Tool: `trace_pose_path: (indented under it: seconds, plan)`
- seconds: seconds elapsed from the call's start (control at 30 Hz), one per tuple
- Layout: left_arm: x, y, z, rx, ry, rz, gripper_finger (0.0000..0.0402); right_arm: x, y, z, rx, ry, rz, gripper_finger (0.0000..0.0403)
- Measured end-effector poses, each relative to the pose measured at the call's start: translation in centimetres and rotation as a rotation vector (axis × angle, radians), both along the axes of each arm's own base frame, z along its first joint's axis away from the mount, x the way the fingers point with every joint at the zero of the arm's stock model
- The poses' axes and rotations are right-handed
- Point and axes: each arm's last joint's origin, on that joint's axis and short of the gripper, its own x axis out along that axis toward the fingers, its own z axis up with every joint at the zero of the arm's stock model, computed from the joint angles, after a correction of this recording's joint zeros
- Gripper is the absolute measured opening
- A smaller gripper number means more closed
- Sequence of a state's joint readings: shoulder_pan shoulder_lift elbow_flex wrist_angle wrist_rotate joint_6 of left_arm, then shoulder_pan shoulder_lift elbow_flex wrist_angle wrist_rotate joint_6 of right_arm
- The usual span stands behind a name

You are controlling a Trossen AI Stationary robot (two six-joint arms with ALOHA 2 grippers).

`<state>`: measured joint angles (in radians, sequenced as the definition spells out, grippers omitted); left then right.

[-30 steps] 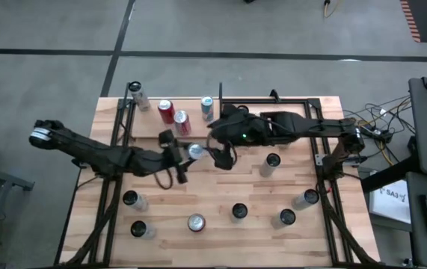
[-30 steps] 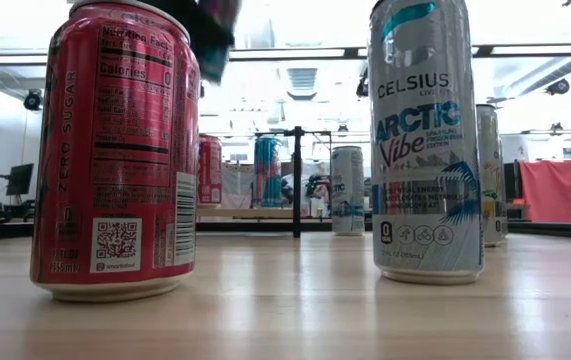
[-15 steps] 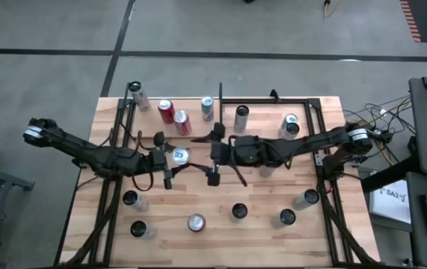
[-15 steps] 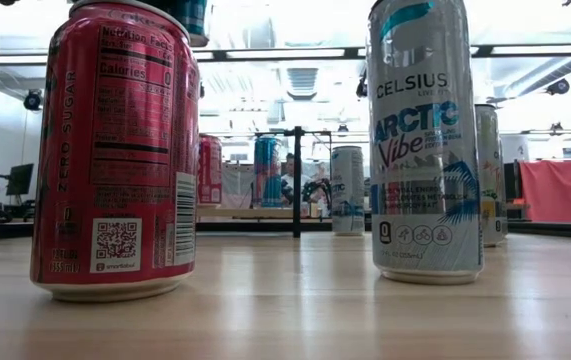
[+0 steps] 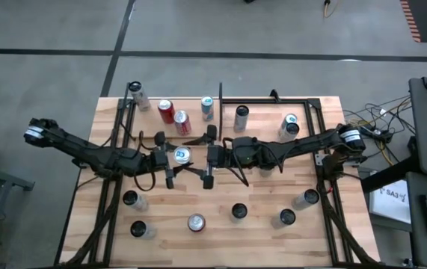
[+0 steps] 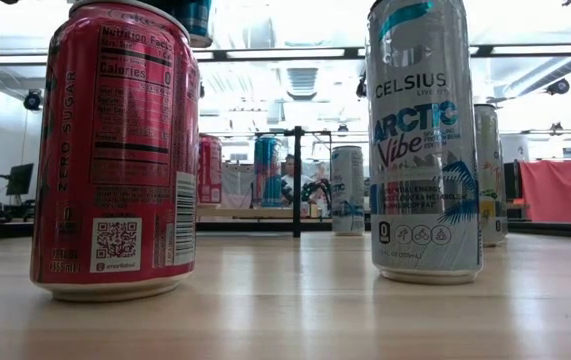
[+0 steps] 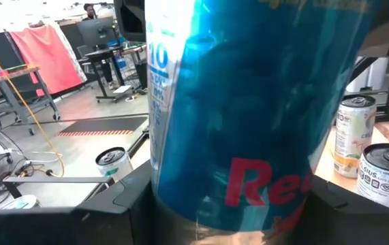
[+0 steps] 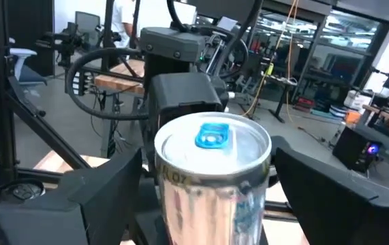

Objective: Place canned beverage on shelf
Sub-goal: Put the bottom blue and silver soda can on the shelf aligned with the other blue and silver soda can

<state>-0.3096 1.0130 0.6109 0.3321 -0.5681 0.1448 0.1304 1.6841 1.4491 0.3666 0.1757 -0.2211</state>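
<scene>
A blue canned beverage is held upright above the middle of the table. It fills the left wrist view, and its bottom shows at the top of the low view. My left gripper is shut on it. My right gripper is open and faces the can from the table's right. Its fingers stand on either side of the can without touching it. The plywood shelf at the far left carries several cans and shows far off in the low view. My left gripper pinches the can's side wall between its two fingers. The fingers come level from the table's left. The can stands upright in the hold, top up, lifted clear of the table.
Several cans stand along the near half of the table, such as a silver-topped one and a dark one. Others stand at the far right inside a black frame. A red can and a Celsius can loom close in the low view.
My left gripper has carried the can a little toward the table's left edge, still upright and clear. My right arm has swung from the far side toward the middle, and its gripper has turned to face the can.
</scene>
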Motion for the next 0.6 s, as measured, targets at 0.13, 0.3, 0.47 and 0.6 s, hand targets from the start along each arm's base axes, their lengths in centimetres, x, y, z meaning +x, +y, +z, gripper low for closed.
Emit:
trace_pose_path:
  seconds: [0.13,0.3,0.47,0.6]
  plan:
    - [0.08,-0.02,-0.02,-0.001,-0.003,0.001,0.0208,0.02,0.0,0.36,-0.009,-0.007,0.0,0.0326]
    - [0.16,0.01,0.13,-0.001,-0.02,0.004,0.0208,0.1,0.01,0.04,-0.011,0.021,0.001,0.0326]
    - [0.21,0.21,0.24,-0.003,-0.031,0.013,0.0208,0.1,0.01,-0.05,-0.011,0.03,0.0,0.0326]
    - [0.34,0.34,0.25,-0.005,-0.039,0.02,0.0208,0.11,0.0,0.08,-0.011,0.026,-0.001,0.0326]
